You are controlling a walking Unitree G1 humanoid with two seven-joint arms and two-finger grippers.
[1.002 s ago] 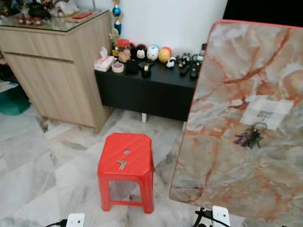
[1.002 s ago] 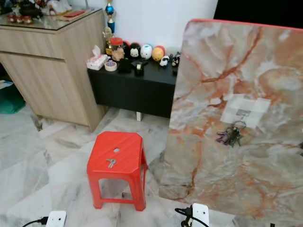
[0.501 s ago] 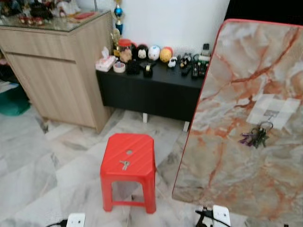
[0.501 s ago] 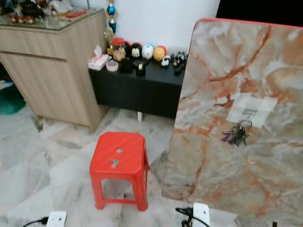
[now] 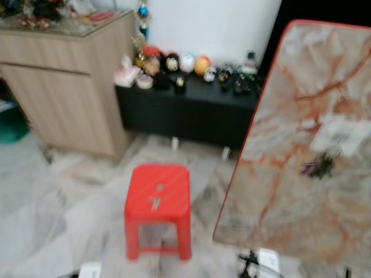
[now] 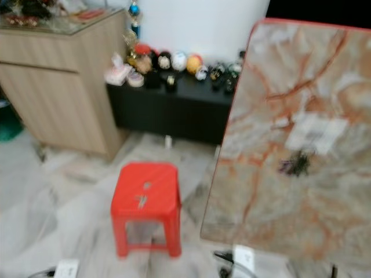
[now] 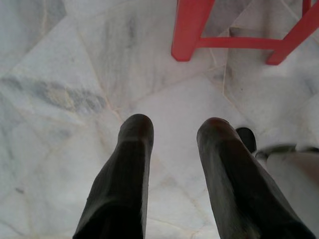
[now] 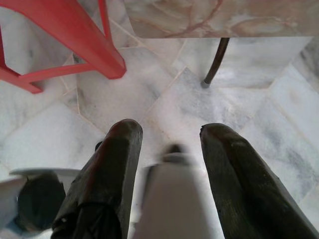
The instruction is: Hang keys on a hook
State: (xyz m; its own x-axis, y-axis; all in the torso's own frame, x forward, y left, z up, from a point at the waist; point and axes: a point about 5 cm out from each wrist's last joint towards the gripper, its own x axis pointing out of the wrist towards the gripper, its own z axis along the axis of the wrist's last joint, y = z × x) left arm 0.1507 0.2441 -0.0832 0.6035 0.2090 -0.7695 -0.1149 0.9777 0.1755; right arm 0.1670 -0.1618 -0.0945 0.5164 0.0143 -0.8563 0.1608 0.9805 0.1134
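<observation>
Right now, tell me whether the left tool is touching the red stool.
Apart. In the left wrist view the open left tool hangs over marble floor, with bare tile between its fingertips and the red stool.

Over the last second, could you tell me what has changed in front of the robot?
Only the head camera has shifted and blurred; nothing was taken hold of or let go. The keys still lie on the red stool, another bunch still hangs on the marble board, and both grippers stay open above the floor.

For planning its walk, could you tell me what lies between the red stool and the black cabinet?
Bare marble floor separates the stool from the cabinet, in the eye views.
</observation>
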